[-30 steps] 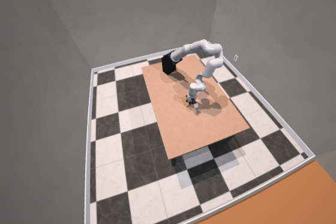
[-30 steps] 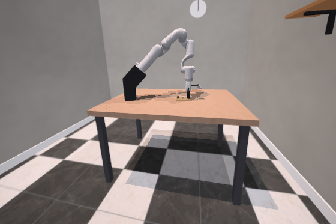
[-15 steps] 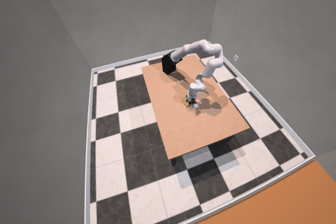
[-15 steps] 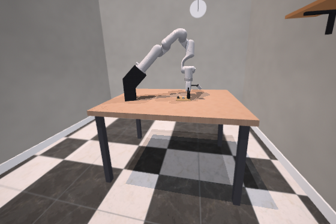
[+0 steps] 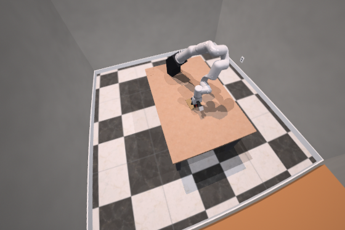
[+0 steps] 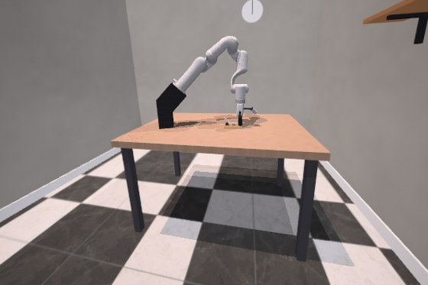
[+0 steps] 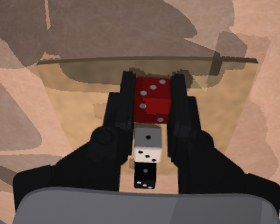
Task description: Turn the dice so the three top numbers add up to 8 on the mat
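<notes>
The red die (image 7: 153, 100) is clamped between the nearly closed fingers over the tan mat (image 7: 69, 91). A white die (image 7: 148, 145) and a black die (image 7: 145, 175) are seen in line nearer the camera, on the mat

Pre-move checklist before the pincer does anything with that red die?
1. Pincer shut on red die: ok.
2. White die and black die between the arms of the pincer, untouched: cannot tell.
3. All three dice over the mat: ok.
4. Mat flat on table: ok.
5. Top faces add to 8: cannot tell.
</notes>
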### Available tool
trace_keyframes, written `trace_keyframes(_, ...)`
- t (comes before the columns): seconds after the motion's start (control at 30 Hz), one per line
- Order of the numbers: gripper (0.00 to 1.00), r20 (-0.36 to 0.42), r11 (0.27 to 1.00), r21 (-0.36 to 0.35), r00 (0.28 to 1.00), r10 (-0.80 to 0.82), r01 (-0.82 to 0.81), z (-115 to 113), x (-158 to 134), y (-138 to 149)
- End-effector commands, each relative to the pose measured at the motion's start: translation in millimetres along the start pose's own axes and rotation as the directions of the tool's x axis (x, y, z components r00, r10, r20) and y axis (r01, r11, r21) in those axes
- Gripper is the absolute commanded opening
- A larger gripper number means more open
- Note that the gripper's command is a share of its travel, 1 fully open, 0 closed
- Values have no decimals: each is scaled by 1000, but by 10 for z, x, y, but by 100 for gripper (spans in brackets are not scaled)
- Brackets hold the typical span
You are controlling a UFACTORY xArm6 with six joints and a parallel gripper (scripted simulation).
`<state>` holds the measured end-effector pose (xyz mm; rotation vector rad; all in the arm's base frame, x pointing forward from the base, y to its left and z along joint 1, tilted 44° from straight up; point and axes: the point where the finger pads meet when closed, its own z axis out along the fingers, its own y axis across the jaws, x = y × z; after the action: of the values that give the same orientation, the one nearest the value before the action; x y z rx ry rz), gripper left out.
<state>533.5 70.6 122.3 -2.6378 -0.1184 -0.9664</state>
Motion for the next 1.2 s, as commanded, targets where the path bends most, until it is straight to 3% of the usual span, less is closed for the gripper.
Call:
trace_keyframes(0.0, 15, -2, 1000, 0, 1000, 0, 0, -6, 10, 0)
trace_keyframes(1.17, 15, -2, 1000, 0, 1000, 0, 0, 32, 10, 0)
